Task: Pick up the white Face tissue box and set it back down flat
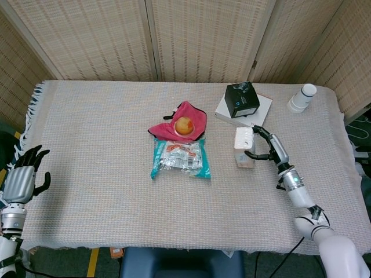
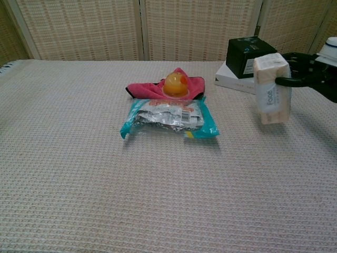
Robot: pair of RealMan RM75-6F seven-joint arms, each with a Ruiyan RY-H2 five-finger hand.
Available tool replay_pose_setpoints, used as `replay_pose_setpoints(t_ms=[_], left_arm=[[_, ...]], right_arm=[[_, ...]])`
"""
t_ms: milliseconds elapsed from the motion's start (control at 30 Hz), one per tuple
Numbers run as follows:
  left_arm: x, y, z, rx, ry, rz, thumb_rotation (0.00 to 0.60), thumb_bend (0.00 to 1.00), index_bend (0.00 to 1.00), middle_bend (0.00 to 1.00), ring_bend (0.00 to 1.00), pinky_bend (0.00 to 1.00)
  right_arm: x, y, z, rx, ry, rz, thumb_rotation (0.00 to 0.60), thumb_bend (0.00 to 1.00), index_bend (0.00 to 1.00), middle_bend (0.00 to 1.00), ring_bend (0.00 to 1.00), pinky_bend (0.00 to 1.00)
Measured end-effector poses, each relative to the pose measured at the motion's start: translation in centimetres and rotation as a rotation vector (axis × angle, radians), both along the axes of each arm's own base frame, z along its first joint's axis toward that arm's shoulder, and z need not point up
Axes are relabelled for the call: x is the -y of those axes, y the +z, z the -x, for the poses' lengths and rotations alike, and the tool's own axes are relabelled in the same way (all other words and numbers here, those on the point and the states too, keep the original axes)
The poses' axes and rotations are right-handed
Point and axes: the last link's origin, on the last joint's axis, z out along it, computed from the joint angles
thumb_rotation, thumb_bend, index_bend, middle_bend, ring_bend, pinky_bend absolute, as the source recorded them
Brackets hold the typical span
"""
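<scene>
The white Face tissue box stands on end, its long side vertical, right of the teal packet. My right hand grips it from the right side, fingers wrapped round its upper part. In the chest view its lower end looks level with the cloth; I cannot tell whether it touches. My left hand hangs over the table's left edge, fingers spread, holding nothing.
A teal snack packet lies mid-table with a yellow duck on a red cloth behind it. A black box sits on a flat white box behind the tissue box. A white bottle stands at the far right.
</scene>
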Motion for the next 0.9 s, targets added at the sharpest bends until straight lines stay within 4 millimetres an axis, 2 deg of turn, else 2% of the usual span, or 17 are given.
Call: replay_pose_setpoints(t_ms=[133, 367, 600, 900], left_arm=[[0.0, 0.0, 0.1, -0.002, 0.003, -0.001, 0.600, 0.55, 0.15, 0.00, 0.00, 0.11], [-0.1, -0.1, 0.1, -0.007, 0.005, 0.009, 0.600, 0.55, 0.15, 0.00, 0.00, 0.12], [-0.1, -0.2, 0.0, -0.010, 0.003, 0.011, 0.600, 0.55, 0.15, 0.00, 0.00, 0.12], [0.1, -0.3, -0.2, -0.013, -0.005, 0.011, 0.600, 0.55, 0.15, 0.00, 0.00, 0.12]], right_arm=[[-0.6, -1.5, -0.2, 0.020, 0.012, -0.027, 0.600, 0.37, 0.45, 0.40, 0.18, 0.00], [-0.8, -1.9, 0.0, 0.012, 0.021, -0.056, 0.600, 0.37, 0.45, 0.40, 0.18, 0.00], [-1.2, -1.3, 1.4, -0.066, 0.008, -0.073, 0.600, 0.37, 0.45, 0.40, 0.18, 0.00], [-1.8, -0.3, 2.4, -0.123, 0.016, -0.093, 0.600, 0.37, 0.37, 0.40, 0.17, 0.00]])
